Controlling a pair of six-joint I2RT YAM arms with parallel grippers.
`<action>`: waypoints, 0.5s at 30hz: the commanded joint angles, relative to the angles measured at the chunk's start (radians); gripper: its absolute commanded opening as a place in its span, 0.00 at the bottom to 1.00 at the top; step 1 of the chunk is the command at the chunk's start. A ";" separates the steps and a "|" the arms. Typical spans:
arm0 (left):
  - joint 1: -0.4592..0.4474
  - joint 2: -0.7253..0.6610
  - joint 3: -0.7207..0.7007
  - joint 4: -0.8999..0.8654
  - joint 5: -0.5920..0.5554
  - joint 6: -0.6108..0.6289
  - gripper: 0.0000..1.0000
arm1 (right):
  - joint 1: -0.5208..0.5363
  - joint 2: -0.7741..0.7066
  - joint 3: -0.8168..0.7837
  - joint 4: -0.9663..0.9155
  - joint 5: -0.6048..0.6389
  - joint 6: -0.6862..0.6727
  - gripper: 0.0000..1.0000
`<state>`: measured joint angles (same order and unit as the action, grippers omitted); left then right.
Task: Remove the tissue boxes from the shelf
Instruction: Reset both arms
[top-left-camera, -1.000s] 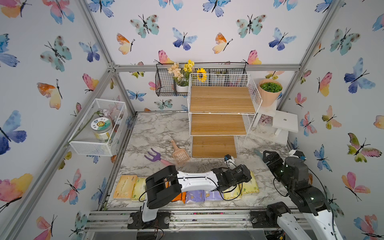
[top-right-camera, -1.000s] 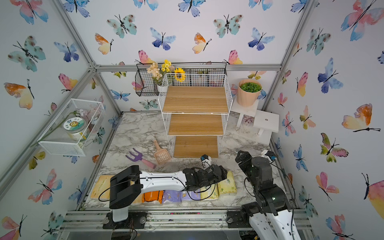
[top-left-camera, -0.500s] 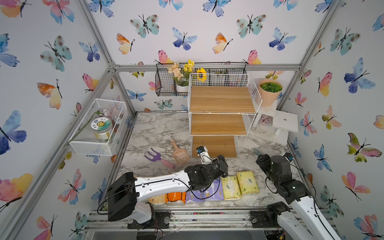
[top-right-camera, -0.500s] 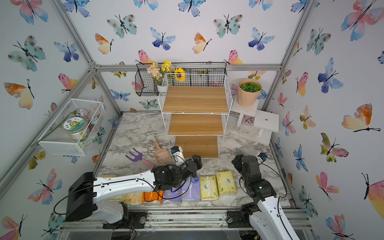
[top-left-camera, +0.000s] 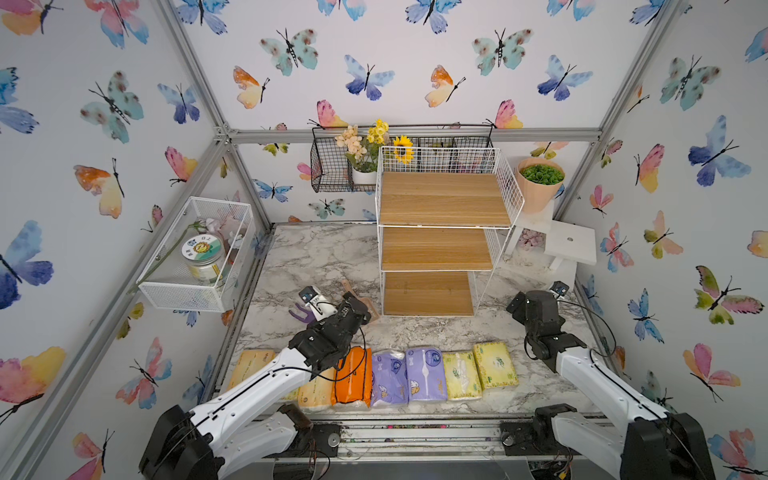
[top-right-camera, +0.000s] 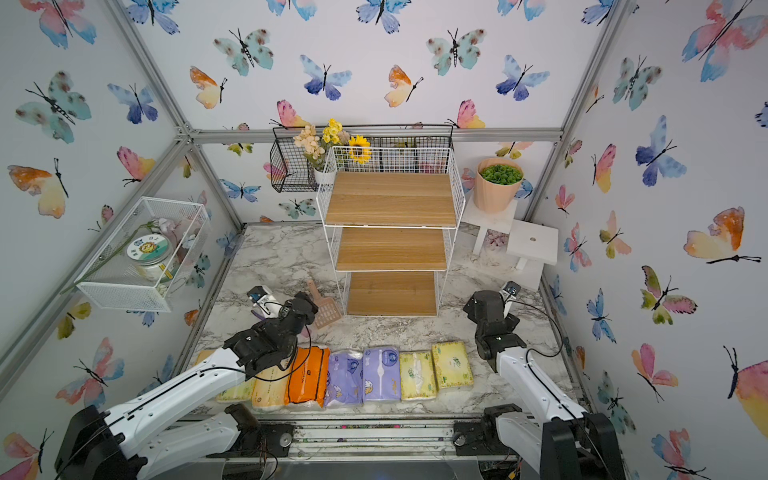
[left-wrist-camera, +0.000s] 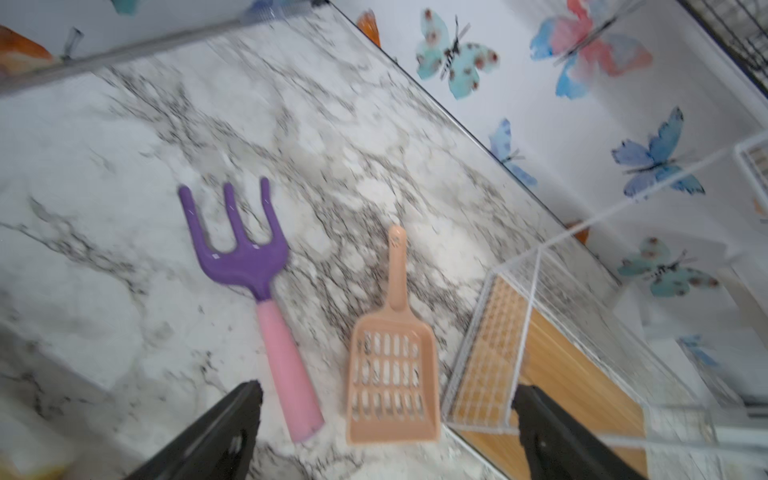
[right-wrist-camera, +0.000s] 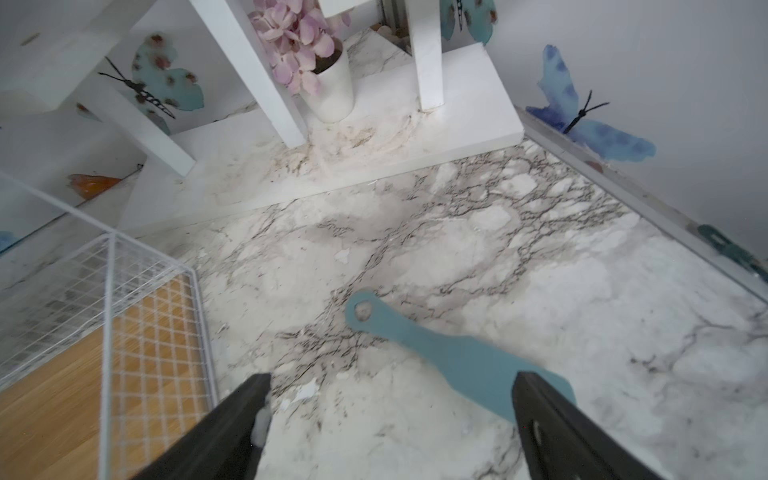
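Observation:
The tissue boxes lie side by side in a row along the table's front edge, in both top views: two peach packs with a yellow-green one between them, a bright orange one (top-left-camera: 353, 376), two lilac ones (top-left-camera: 407, 374) and two more yellow-green ones (top-left-camera: 478, 370). My left arm hides part of the row's left end. The shelf (top-left-camera: 440, 199) stands at the back with all three wooden boards bare. My left gripper (top-left-camera: 357, 303) hovers open before the shelf's lower left corner (left-wrist-camera: 573, 374); nothing sits between its fingers (left-wrist-camera: 245, 415). My right gripper (top-left-camera: 515, 303) hangs open and empty, right of the shelf (right-wrist-camera: 62, 395).
A purple rake (left-wrist-camera: 237, 249) and a peach scoop (left-wrist-camera: 392, 374) lie under the left gripper. A teal paddle (right-wrist-camera: 449, 357) lies under the right one. White mesh basket with jar (top-left-camera: 195, 253) at left, black flower basket (top-left-camera: 345, 166), potted plant (top-left-camera: 540, 183) and white stool (top-left-camera: 569, 245) at back.
My left arm has swung from the right end of the row over to the left, uncovering the packs there. My right gripper has come down lower.

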<state>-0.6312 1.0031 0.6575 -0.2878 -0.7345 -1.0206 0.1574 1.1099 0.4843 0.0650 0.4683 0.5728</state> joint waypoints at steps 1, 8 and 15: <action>0.156 -0.043 -0.052 0.123 0.044 0.246 0.99 | -0.065 0.078 -0.012 0.223 -0.030 -0.154 0.96; 0.421 -0.092 -0.201 0.374 0.178 0.539 0.99 | -0.108 0.216 -0.058 0.556 -0.170 -0.395 0.98; 0.601 -0.091 -0.333 0.573 0.335 0.645 0.99 | -0.108 0.367 -0.168 0.934 -0.290 -0.481 0.99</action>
<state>-0.0784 0.9211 0.3676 0.1368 -0.5068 -0.4816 0.0509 1.4178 0.3531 0.7712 0.2619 0.1631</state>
